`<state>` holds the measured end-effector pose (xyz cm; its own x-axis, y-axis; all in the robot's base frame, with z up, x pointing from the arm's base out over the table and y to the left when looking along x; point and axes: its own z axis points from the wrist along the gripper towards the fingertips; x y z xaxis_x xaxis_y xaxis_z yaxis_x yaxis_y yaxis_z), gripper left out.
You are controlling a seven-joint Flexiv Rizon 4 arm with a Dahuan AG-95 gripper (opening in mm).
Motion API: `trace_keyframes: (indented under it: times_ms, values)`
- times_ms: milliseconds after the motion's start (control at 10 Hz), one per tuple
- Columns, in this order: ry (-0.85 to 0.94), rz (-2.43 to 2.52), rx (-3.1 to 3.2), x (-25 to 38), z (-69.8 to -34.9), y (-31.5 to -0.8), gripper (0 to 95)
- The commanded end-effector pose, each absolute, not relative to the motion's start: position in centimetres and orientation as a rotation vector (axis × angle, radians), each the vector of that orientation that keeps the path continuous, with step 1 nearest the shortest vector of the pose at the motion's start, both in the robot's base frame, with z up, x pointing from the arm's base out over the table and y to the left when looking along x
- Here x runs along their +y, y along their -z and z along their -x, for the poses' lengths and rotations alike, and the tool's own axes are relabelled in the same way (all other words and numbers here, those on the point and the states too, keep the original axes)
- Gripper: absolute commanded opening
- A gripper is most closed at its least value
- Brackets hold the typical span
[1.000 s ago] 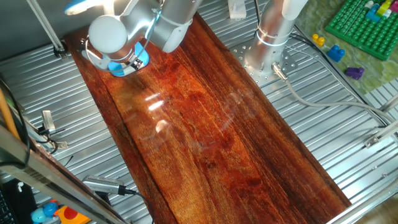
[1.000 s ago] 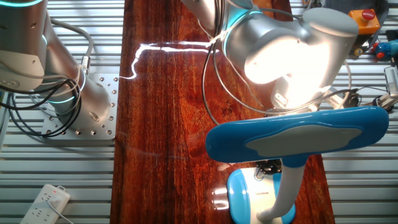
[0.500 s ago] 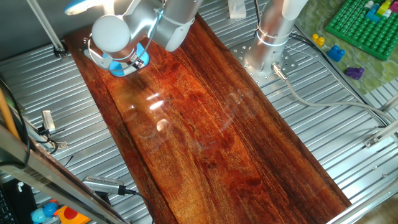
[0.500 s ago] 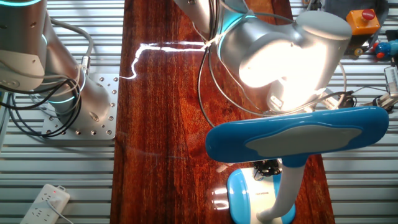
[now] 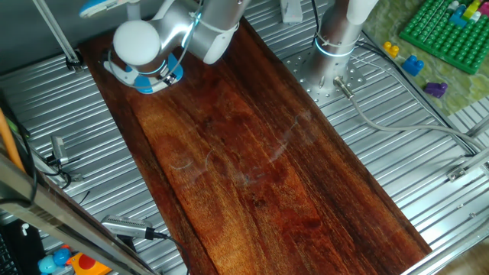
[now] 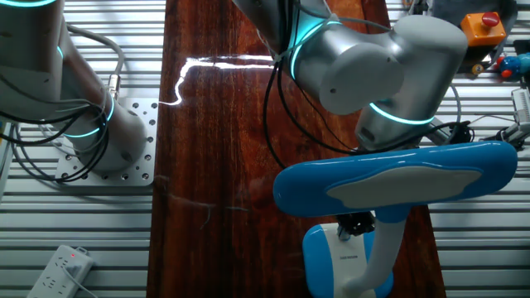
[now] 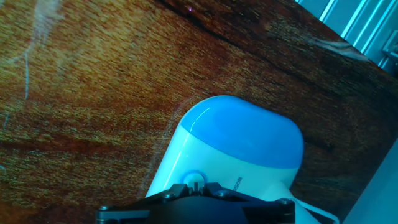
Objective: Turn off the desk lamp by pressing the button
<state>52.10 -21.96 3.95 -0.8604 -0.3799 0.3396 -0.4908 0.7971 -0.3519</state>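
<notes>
**A:** Where's our gripper (image 7: 198, 200) sitting?

**B:** Right on top of the desk lamp (image 7: 233, 152). In the hand view we see the dark gripper body at the bottom edge, and the lamp's rounded base directly under and ahead of it, white near us and sky-blue on the far half. There's a small round button (image 7: 193, 181) on the white part, just at the gripper's edge.

**A:** Spread or pinched?

**B:** Pinched. From one fixed view the arm's wrist covers most of the base.

**A:** And the rest of the lamp?

**B:** The white stem (image 6: 379, 248) rises beside the gripper, with the flat blue head (image 6: 397, 177) spread above it. We see no glow from the head. Beyond that it's just the dark red wooden worktop (image 5: 252, 160) running away from the gripper, with the arm's mount (image 5: 330, 61) off to the far side.
</notes>
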Motion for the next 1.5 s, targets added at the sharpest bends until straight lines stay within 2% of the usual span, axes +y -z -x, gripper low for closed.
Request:
trace_keyframes:
  times_ms: [100,200,600,900,1300,1500]
  values:
    - [-0.637,-0.668,-2.739,-22.1,-52.1,-3.5,0.0]
    - [-0.633,-0.670,-2.740,-22.1,-52.1,-3.6,0.0]
    - [-0.575,-0.661,-2.762,-21.3,-51.7,-7.3,0.0]
    - [-0.376,-0.513,-2.863,-20.0,-53.0,-9.4,0.0]
    - [-0.321,-0.427,-2.892,-17.0,-55.3,-10.7,0.0]
    - [-0.331,-0.390,-2.886,-15.9,-55.3,-10.5,0.0]
